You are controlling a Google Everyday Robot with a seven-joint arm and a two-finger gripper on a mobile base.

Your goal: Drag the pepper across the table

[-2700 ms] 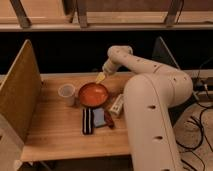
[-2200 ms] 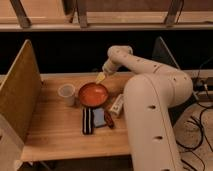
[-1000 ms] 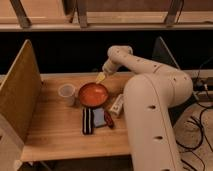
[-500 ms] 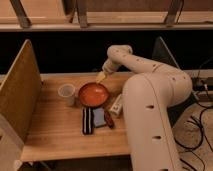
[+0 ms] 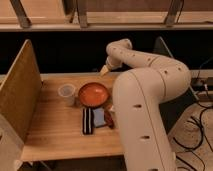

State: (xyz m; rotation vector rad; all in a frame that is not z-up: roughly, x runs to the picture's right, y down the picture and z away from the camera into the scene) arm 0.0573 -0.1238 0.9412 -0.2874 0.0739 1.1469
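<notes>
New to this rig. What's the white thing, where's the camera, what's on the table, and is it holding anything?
The large white shape is the robot's single arm. It rises at the right and bends back over the table. There is only one picture, looking down at the table from above; where the camera is mounted isn't known.

The arm ends in the gripper, which hangs above the table's far edge, behind the orange-red bowl. Its fingers are open and hold nothing.

A pale cup stands left of the bowl. In front of the bowl lie a dark striped object, a blue sponge and the small dark red pepper, close beside the arm. A tan board stands along the table's left side.
</notes>
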